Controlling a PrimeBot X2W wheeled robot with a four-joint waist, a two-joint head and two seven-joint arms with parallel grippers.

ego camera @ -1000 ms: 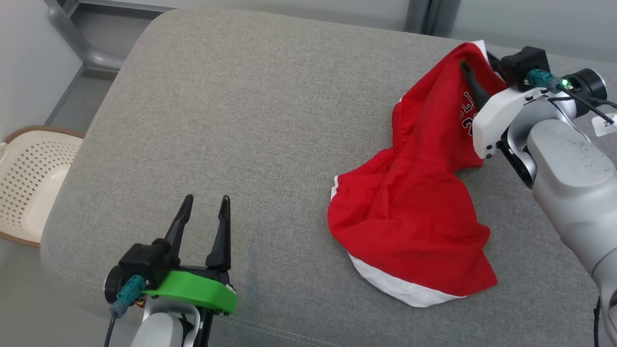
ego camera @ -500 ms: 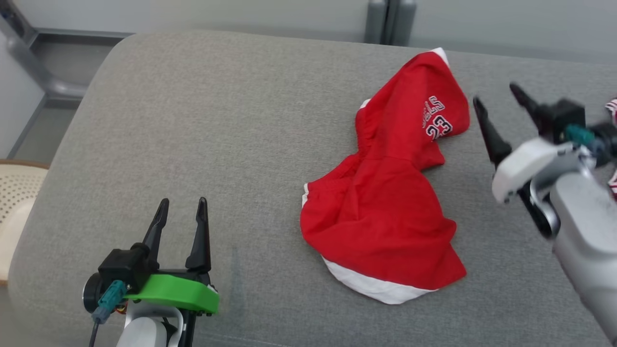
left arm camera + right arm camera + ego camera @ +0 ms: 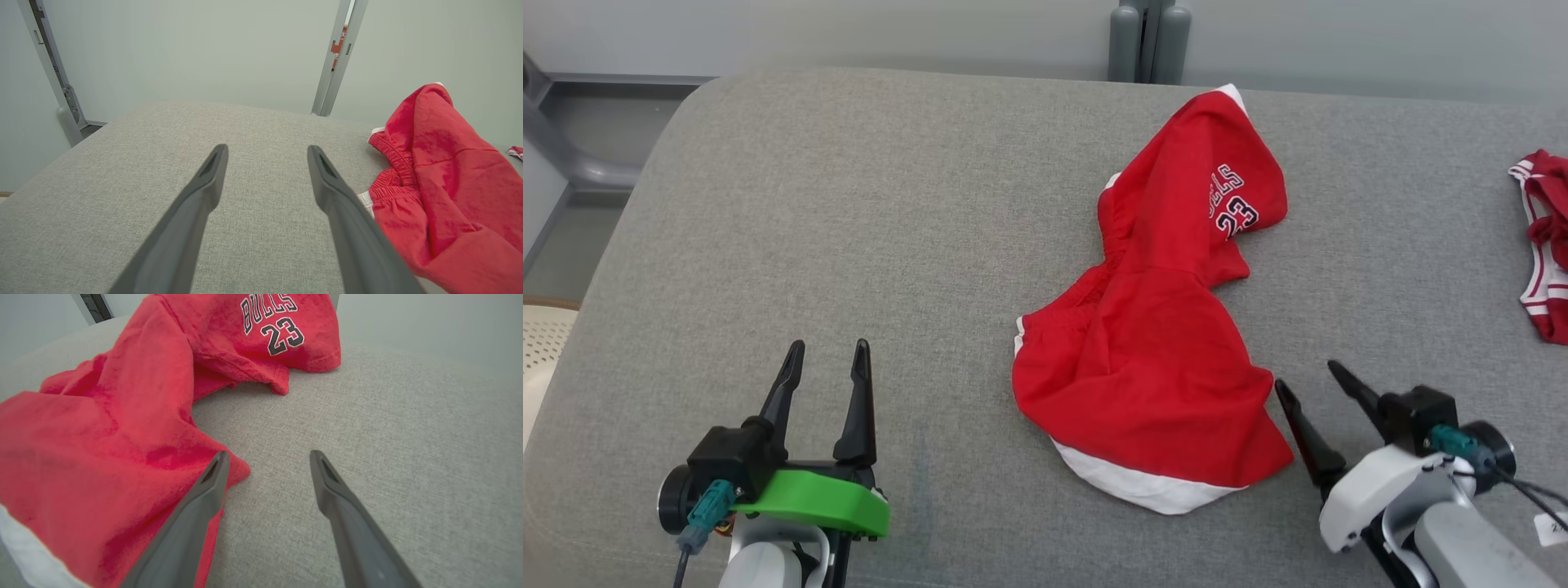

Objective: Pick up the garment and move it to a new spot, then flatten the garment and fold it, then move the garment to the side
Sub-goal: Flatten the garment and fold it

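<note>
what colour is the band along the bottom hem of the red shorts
White, against the red shorts; the hem band shows best in the head view.

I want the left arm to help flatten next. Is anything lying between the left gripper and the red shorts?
Nothing visible does. Bare grey cushion lies between the left gripper and the red shorts, whose waistband side faces it. The right gripper sits at the shorts' far side, jaws open.

Green-mounted left tool [image 3: 828,344], white-mounted right tool [image 3: 1305,373]

Grey fabric surface [image 3: 849,204]; second red-white cloth [image 3: 1545,241] at right edge (crumpled); cream basket [image 3: 543,351] far left.
</note>
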